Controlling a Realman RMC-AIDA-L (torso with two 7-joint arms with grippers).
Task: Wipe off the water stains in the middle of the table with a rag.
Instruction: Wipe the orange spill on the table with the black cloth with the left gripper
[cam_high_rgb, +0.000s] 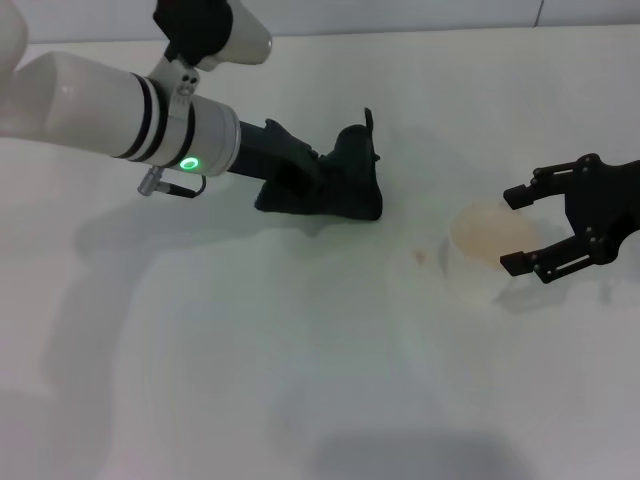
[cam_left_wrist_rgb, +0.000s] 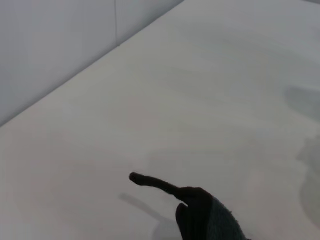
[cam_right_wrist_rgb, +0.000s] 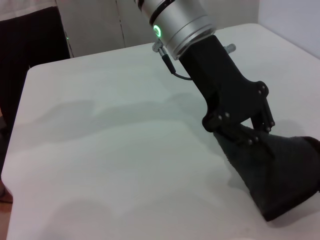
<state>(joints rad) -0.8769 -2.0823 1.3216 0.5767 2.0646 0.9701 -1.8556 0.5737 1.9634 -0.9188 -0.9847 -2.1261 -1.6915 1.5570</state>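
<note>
My left gripper (cam_high_rgb: 318, 182) is shut on the dark black-green rag (cam_high_rgb: 345, 185) and holds it down on the white table (cam_high_rgb: 250, 380), left of the middle. The rag's pointed corner sticks up. The rag also shows in the left wrist view (cam_left_wrist_rgb: 205, 217) and in the right wrist view (cam_right_wrist_rgb: 282, 175), where the left gripper (cam_right_wrist_rgb: 242, 137) clamps its top. The water stain (cam_high_rgb: 420, 257), a small orange-brown blot, lies to the right of the rag, apart from it. My right gripper (cam_high_rgb: 512, 230) is open at the right, its fingertips either side of a whitish translucent cup (cam_high_rgb: 488, 235).
The cup stands just right of the stain. The table's far edge meets a pale wall (cam_left_wrist_rgb: 50, 45). A dark shape (cam_right_wrist_rgb: 30, 45) stands beyond the table's edge in the right wrist view.
</note>
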